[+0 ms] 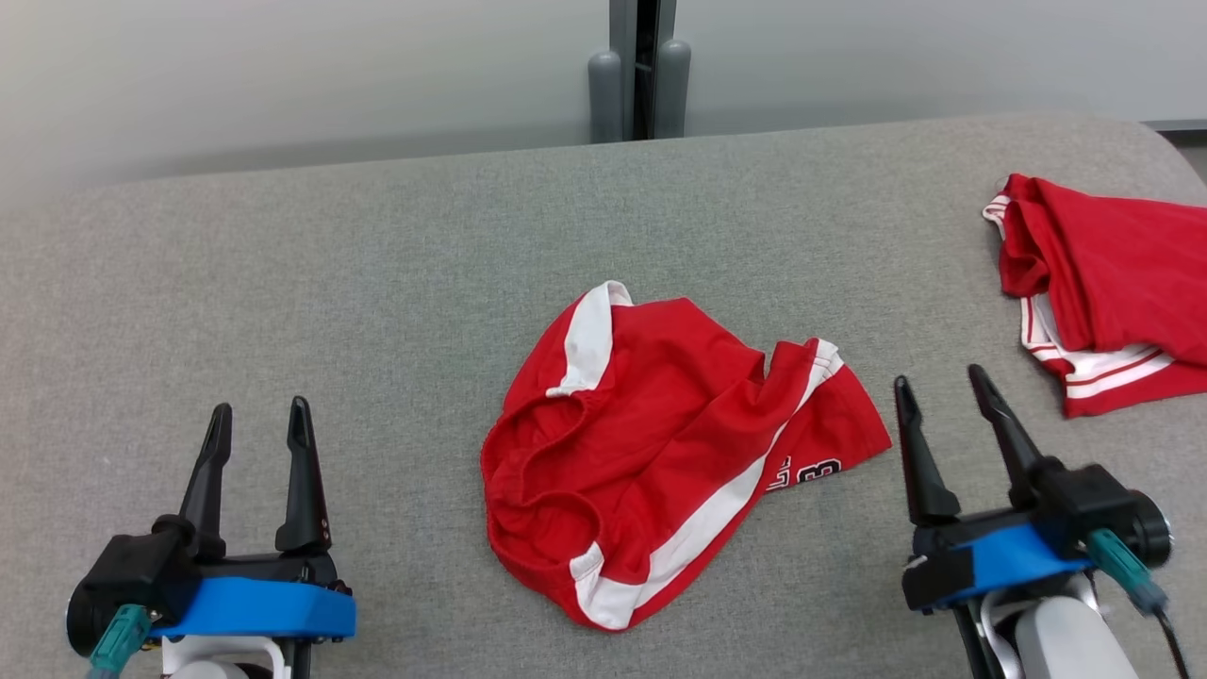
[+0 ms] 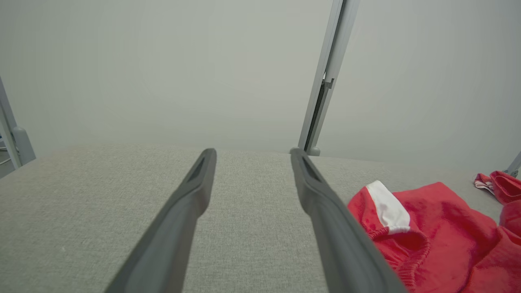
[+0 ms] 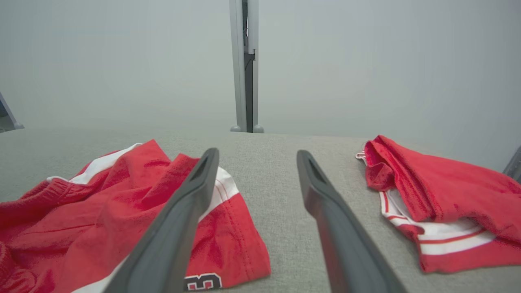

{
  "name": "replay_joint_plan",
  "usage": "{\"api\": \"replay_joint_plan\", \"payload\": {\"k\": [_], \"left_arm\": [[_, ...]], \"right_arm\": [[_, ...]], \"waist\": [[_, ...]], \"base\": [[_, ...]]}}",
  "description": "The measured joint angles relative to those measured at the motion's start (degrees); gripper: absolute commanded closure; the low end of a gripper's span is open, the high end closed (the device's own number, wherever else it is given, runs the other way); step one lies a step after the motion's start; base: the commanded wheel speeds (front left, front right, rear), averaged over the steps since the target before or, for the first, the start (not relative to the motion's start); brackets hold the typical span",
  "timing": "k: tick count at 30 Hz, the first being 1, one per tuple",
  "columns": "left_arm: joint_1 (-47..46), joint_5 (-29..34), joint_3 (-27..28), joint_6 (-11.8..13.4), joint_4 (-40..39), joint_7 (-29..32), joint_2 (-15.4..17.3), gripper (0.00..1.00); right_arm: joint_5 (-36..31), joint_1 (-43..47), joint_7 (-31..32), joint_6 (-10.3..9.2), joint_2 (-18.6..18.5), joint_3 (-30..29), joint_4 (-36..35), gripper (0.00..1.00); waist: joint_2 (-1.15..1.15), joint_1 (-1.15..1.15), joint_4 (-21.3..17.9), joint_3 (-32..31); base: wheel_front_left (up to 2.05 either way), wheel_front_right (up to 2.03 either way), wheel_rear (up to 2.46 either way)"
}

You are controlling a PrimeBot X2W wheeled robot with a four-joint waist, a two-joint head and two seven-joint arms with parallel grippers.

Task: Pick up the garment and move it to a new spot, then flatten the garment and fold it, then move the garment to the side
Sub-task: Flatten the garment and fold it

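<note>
Lying crumpled — red garment (image 1: 660, 443), long axis left-right, waistband (image 1: 528, 462) leftward.

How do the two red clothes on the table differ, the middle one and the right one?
The middle shorts lie crumpled and spread out; the right garment is folded into a compact pile. The shorts carry a broad white side stripe and a printed number; the right garment has thin red-and-white trim. Both are red and rest on the grey table.

Number 3 (image 1: 822, 469) on red shorts (image 1: 660, 415) (neighbouring letters illegible)
</note>
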Motion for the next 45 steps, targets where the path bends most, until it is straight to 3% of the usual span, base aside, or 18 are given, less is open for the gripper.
{"api": "replay_joint_plan", "payload": {"k": [7,17,30,36,45], "left_arm": [[1.00,0.08,-0.22,-0.02,-0.10,0.00,0.00,0.00],[1.52,1.57,-2.43,-0.64,-0.13,0.00,0.00,0.00],[-0.03,4.14,-20.80,-3.07,6.21,-0.01,0.01,0.00],[-0.58,2.86,-29.22,-3.16,11.70,0.00,2.09,0.00],[-5.20,0.43,-34.86,-3.24,19.68,-0.01,4.04,0.00]], "right_arm": [[0.53,6.19,-0.02,0.00,2.02,-3.36,-10.71,0.00],[1.11,8.36,-0.09,0.00,2.38,-3.85,-12.62,0.00],[1.63,8.23,-0.09,0.00,2.45,-3.01,-11.81,0.00],[1.91,8.15,-0.09,0.00,2.45,-3.15,-11.59,0.00],[2.40,7.74,-0.09,0.00,2.46,-2.87,-10.85,0.00]], "waist": [[0.00,0.00,-0.37,-1.31],[0.00,0.00,-0.09,-2.36],[0.00,0.00,-0.23,-2.57],[0.00,0.00,-1.00,-1.78],[0.00,0.00,-2.48,-0.50]], "base": [[0.00,0.00,0.00],[0.00,0.00,0.00],[0.00,0.00,0.00],[0.00,0.00,0.00],[0.00,0.00,0.00]]}}
